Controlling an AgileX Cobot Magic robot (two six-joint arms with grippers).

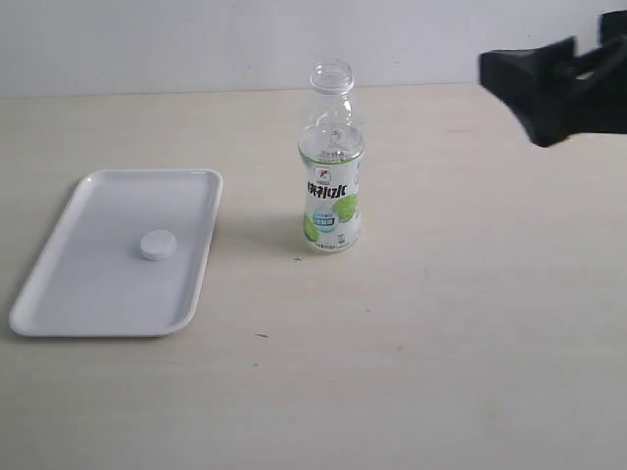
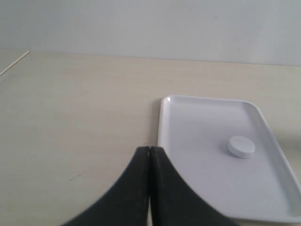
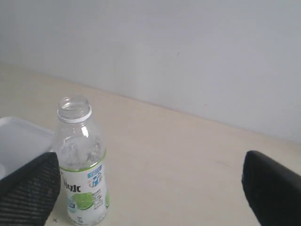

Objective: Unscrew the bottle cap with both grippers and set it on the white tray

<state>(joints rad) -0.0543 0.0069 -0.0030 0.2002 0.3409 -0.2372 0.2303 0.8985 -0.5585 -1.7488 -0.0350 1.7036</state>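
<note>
The bottle stands upright and uncapped in the middle of the table; the right wrist view shows the bottle beside one finger. The bottle cap lies flat on the white tray to the left, apart from both grippers. In the left wrist view the cap rests on the tray, and my left gripper is shut with nothing in it, back from the tray's near corner. My right gripper hovers open at the far right, away from the bottle; its fingers are spread wide.
The pale wooden table runs to a light wall at the back. The left arm does not show in the exterior view.
</note>
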